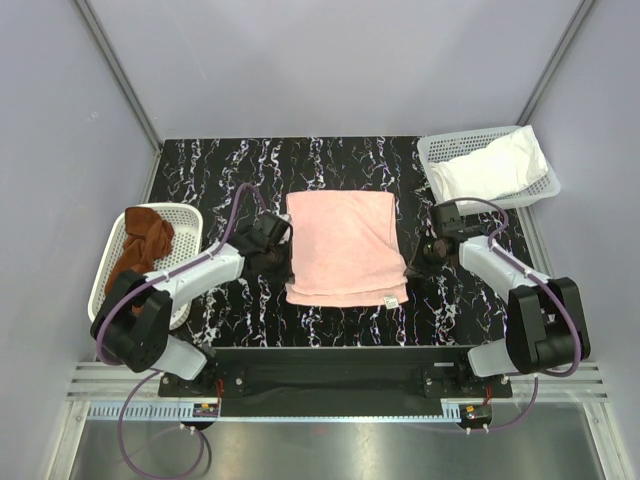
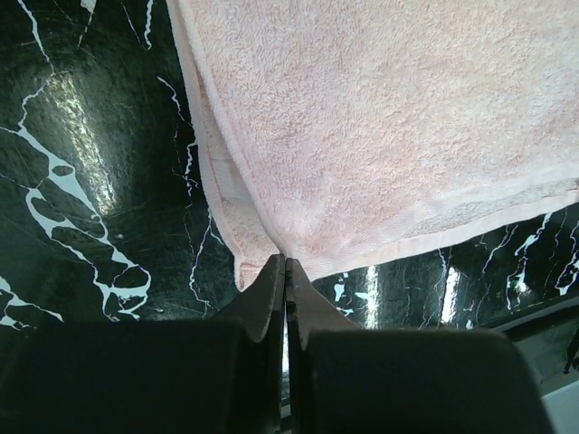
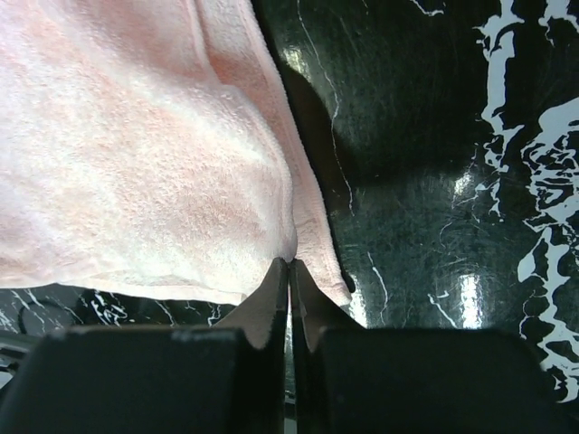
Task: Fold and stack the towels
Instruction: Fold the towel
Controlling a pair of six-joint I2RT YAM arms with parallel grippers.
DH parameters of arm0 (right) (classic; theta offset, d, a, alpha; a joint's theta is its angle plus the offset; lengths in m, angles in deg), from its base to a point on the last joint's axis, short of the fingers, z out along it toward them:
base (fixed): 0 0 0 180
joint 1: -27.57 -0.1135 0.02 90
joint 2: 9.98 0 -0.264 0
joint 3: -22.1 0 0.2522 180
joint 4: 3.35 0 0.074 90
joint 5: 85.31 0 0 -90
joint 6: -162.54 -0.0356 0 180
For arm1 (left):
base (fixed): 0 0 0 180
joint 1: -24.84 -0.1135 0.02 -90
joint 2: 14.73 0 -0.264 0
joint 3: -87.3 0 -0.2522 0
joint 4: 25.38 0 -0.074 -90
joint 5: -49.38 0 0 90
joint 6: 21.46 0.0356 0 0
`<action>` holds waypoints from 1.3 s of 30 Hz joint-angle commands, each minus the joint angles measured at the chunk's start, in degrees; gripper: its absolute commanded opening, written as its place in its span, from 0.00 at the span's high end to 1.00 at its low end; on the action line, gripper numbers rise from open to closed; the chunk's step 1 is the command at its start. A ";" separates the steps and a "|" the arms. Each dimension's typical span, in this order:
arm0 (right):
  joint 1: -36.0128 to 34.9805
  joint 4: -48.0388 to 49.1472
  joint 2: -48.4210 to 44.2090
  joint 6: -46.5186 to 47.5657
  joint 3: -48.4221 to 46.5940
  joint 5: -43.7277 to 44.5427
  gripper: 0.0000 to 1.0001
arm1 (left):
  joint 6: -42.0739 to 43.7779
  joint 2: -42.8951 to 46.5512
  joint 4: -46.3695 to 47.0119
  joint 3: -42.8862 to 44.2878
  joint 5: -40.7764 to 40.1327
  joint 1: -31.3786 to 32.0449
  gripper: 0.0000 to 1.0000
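**A:** From the top, where do things stand?

**B:** The pink towel (image 1: pixel 345 245) lies at the centre of the table (image 1: pixel 220 170). It looks doubled over, with a label (image 1: pixel 392 299) at its 5 o'clock corner. The brown towel (image 1: pixel 145 245) is bunched in the left basket (image 1: pixel 185 212) at 9 o'clock. The white towel (image 1: pixel 495 165) is heaped in the right basket (image 1: pixel 440 150) at 2 o'clock. Neither looks folded.

**A:** And the arms?

**B:** The left gripper (image 1: pixel 280 245) is at the pink towel's 9 o'clock edge, and the right gripper (image 1: pixel 415 255) is at its 3 o'clock edge.

**A:** Left wrist view?

**B:** The fingers (image 2: pixel 267 298) are pressed together, tips nipping the hem at 12 o'clock. Two layers show there, so I judge one fold is in.

**A:** Right wrist view?

**B:** Much the same. The fingers (image 3: pixel 267 303) are clamped tight, and the cloth puckers into the tips at 12 o'clock, again in two layers.

**A:** So how far along?

**B:** Early, I'd say. One towel is mid-fold and likely needs another fold. Two wait in their baskets, and no stack is begun.
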 commanded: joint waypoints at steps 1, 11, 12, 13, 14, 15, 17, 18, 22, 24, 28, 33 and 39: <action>-0.34 -3.66 -2.19 1.06 -4.30 2.19 0.98 | 0.36 2.93 -2.41 4.52 -0.72 -0.25 1.00; -0.34 -9.75 -6.85 -1.04 -1.60 -3.35 1.00 | -1.31 9.88 -5.34 -1.58 1.37 -0.16 1.00; -0.34 -8.42 -6.50 -1.57 1.73 -3.43 1.00 | -1.66 9.44 -4.45 -3.01 1.82 -0.16 1.00; -0.34 -7.37 -6.15 -2.79 3.16 -3.95 1.00 | -1.83 8.57 -2.96 -3.98 2.08 -0.25 1.00; -0.34 -4.83 -5.89 -3.41 4.39 -4.22 1.00 | -1.92 8.21 -2.25 -4.68 2.35 -0.16 1.00; -0.34 -3.76 -5.62 -3.94 6.23 -4.22 1.00 | -2.10 8.12 -1.81 -5.82 2.26 -0.25 1.00; -0.34 -1.83 -5.01 -5.09 7.30 -4.66 1.00 | -1.84 7.68 -1.72 -6.27 1.56 -0.16 1.00; -0.26 -1.30 -5.35 -5.18 8.00 -4.84 1.00 | -1.49 7.59 -2.07 -6.01 1.12 -0.16 1.00; -0.34 -1.02 -5.80 -4.04 5.82 -5.27 1.00 | -0.69 6.63 -2.51 -3.65 1.46 -0.25 1.00; -0.34 -3.48 -5.54 -3.25 1.71 -5.36 1.00 | -0.26 6.36 -3.47 -1.19 1.91 -0.25 1.00; -0.34 -13.22 -7.81 -2.10 -6.75 -3.09 1.00 | -0.25 7.32 -10.22 7.16 2.78 -0.34 1.00; -0.34 -16.68 -15.45 -6.05 0.86 -3.95 1.00 | -3.85 13.29 -7.35 -1.15 7.26 -0.16 1.00; -0.60 -9.65 -18.02 -12.02 12.48 -5.54 1.00 | -6.23 12.69 0.03 -13.47 7.62 -0.07 1.00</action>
